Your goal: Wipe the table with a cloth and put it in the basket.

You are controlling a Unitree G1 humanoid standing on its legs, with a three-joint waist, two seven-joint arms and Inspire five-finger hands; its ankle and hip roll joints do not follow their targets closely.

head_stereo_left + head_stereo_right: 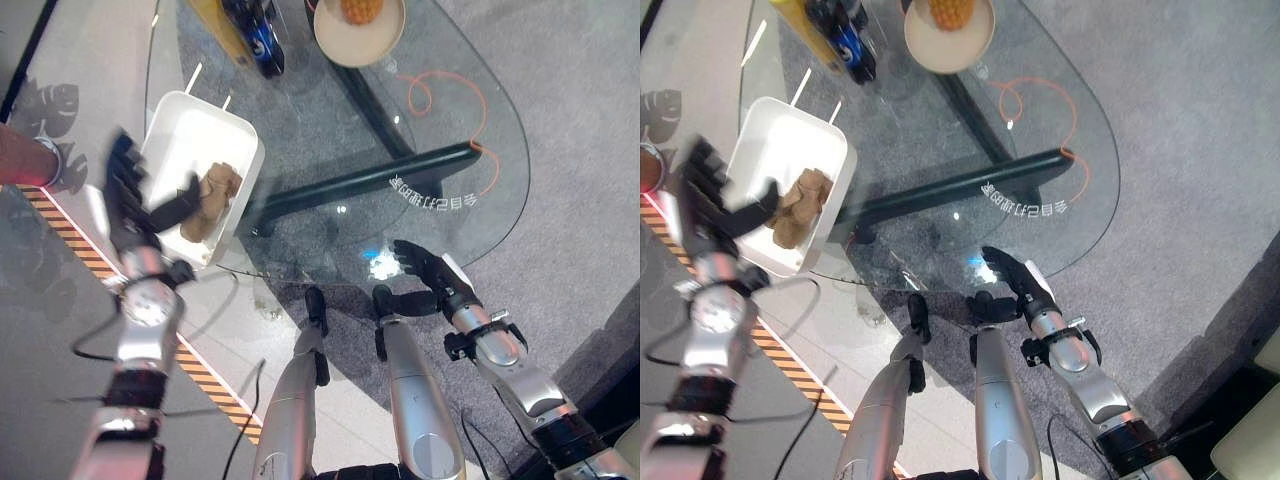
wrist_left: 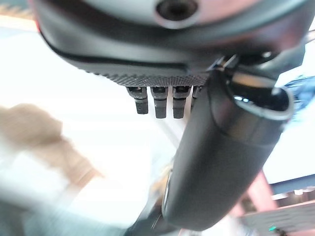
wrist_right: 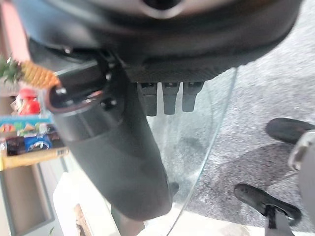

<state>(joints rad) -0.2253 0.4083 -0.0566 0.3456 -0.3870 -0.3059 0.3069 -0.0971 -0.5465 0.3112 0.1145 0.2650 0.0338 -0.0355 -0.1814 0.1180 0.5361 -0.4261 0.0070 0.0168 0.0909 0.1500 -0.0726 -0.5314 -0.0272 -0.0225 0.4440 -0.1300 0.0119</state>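
A crumpled brown cloth (image 1: 215, 200) lies inside the white basket (image 1: 190, 110), which stands at the left end of the glass table (image 1: 400, 130). My left hand (image 1: 130, 205) hovers over the basket's left rim, open, fingers spread and thumb pointing toward the cloth, holding nothing. In the left wrist view the cloth (image 2: 34, 128) shows as a blur past the fingers (image 2: 160, 103). My right hand (image 1: 430, 270) is open at the table's near edge, fingers straight above the glass. The right wrist view looks along that edge (image 3: 206, 147).
A round bowl (image 1: 360, 40) holding a yellow fruit sits at the table's far side, beside a blue object (image 1: 262, 35). An orange cord (image 1: 440, 95) lies under the glass. Striped tape (image 1: 200, 375) runs along the floor at left. A reddish object (image 1: 25, 155) pokes in from the left edge.
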